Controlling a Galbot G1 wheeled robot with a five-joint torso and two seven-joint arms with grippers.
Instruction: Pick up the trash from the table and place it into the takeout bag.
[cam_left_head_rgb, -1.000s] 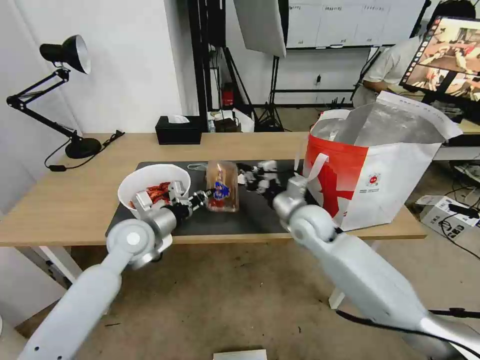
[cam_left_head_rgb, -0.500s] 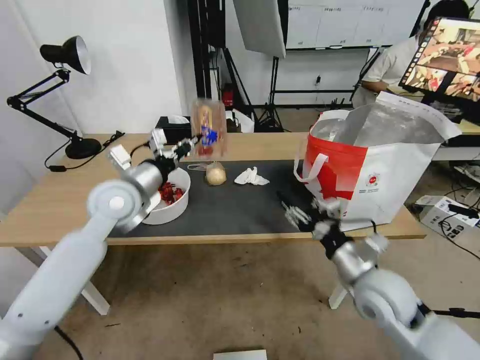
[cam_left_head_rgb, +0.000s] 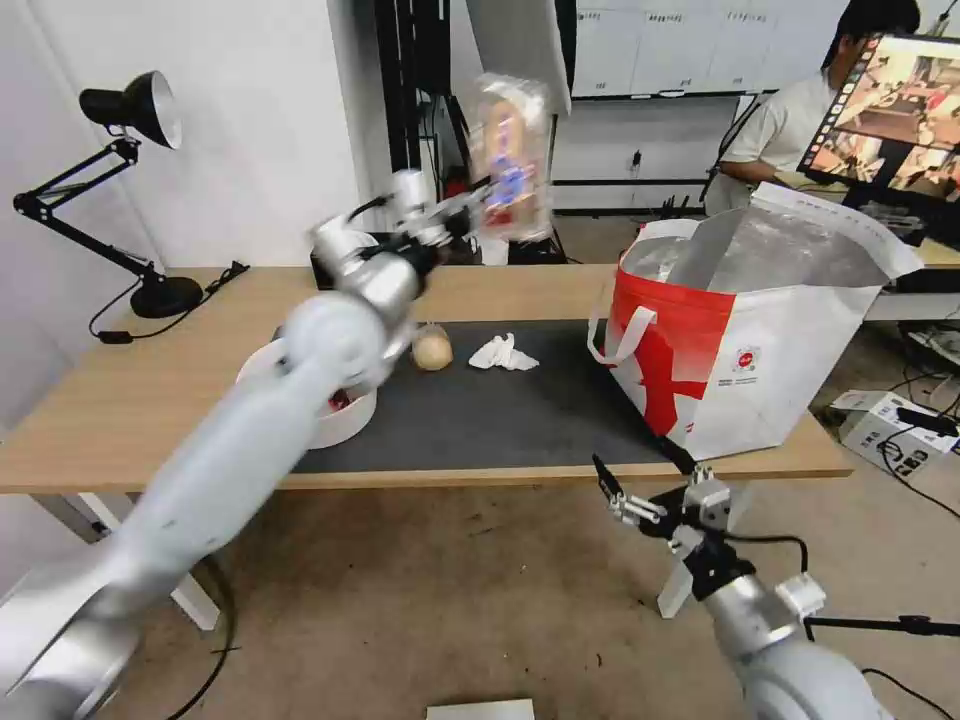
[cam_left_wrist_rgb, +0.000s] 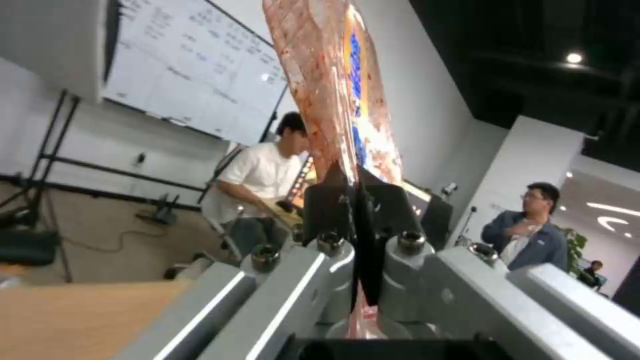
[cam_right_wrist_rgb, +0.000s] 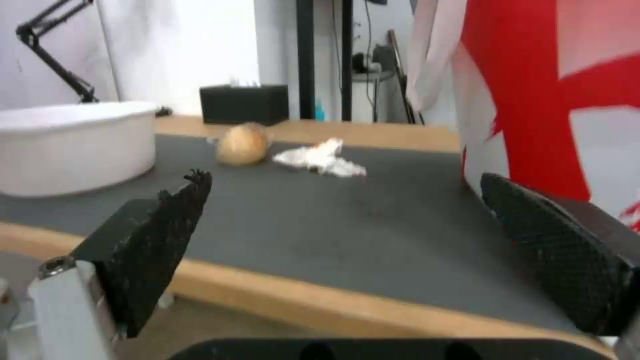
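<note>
My left gripper (cam_left_head_rgb: 462, 212) is shut on the clear plastic tray (cam_left_head_rgb: 510, 160) and holds it upright, high over the back of the table (cam_left_head_rgb: 120, 400), left of the takeout bag (cam_left_head_rgb: 760, 340). The left wrist view shows the jaws (cam_left_wrist_rgb: 357, 200) clamped on the tray's (cam_left_wrist_rgb: 333, 100) edge. The white bowl (cam_left_head_rgb: 345, 415) of red shells, partly behind my left arm, stands on the dark mat (cam_left_head_rgb: 500, 410). The small bag with a beige lump (cam_left_head_rgb: 432, 349) and the crumpled tissue (cam_left_head_rgb: 503, 353) also lie there. My right gripper (cam_left_head_rgb: 640, 478) hangs open in front of the table's front edge, empty, facing the mat (cam_right_wrist_rgb: 347, 200).
A black tissue box (cam_right_wrist_rgb: 243, 102) stands at the table's back edge. A black desk lamp (cam_left_head_rgb: 130, 110) stands on the left end. The takeout bag's (cam_right_wrist_rgb: 533, 100) mouth is open on the right end. A person sits at a monitor behind it.
My left gripper has lifted the tray off the mat, up and to the right towards the bag. My right arm has drawn back from the mat to in front of the front edge.
</note>
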